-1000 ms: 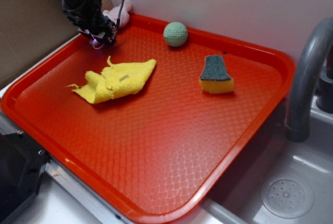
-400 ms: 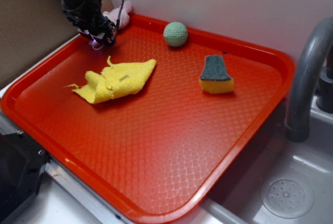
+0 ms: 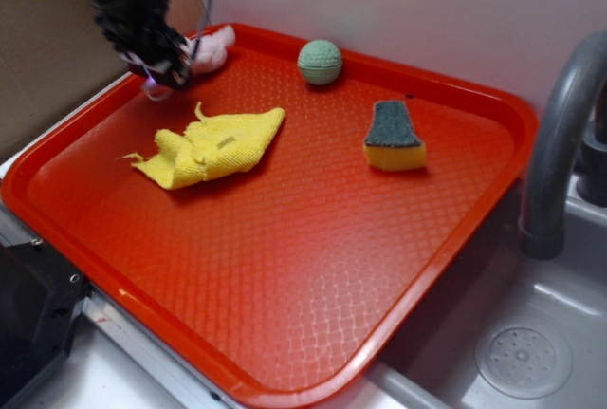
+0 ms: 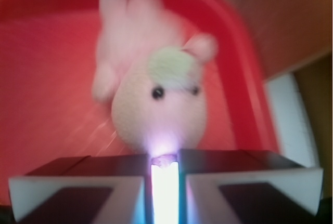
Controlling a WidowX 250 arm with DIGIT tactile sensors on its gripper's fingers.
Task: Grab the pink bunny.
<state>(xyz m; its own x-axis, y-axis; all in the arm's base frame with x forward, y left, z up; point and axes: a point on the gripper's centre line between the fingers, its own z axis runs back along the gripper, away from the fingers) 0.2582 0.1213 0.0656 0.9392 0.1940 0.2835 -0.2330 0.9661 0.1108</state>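
The pink bunny (image 3: 212,48) lies at the far left corner of the red tray (image 3: 313,267), against its rim. In the wrist view the pink bunny (image 4: 158,104) faces me, blurred, its lower face pressed to the fingertips. My gripper (image 3: 163,75) hangs just left of the bunny, low over the tray. The gripper (image 4: 165,161) has its jaws drawn together to a thin lit slit, with a small bit of the bunny's plush pinched at the top of the slit.
A yellow knitted cloth (image 3: 211,145) lies crumpled near the gripper. A green ball (image 3: 320,62) sits by the far rim and a green-and-yellow sponge (image 3: 394,137) to the right. A grey tap (image 3: 560,143) and a sink (image 3: 522,357) stand right of the tray.
My gripper has shifted to the left. The bunny has come with it, from behind the arm down onto the tray's corner.
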